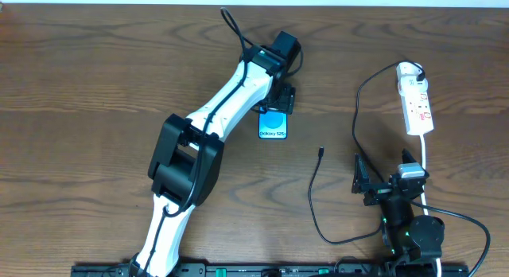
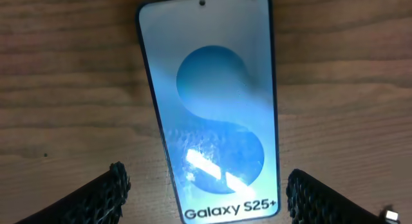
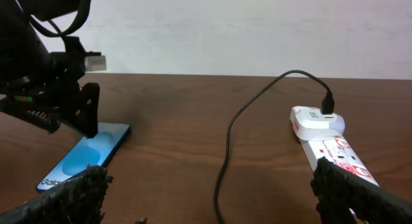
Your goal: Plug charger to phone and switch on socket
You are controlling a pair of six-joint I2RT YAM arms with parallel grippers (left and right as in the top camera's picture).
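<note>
we read this as a robotics lab bench, not a home or an office desk. two robot arms, the white left arm (image 1: 215, 110) and the black right arm (image 1: 406, 221), stand at a black rail (image 1: 254, 270) along the near edge of a brown wood-grain table (image 1: 79, 86). behind it we see a plain white wall (image 3: 225, 31). on the table lie a few test props: a phone (image 1: 273, 124) with a shop-style "galaxy s25+" display screen, a white power strip (image 1: 417, 106) and a thin black cable (image 1: 312, 197).
</note>
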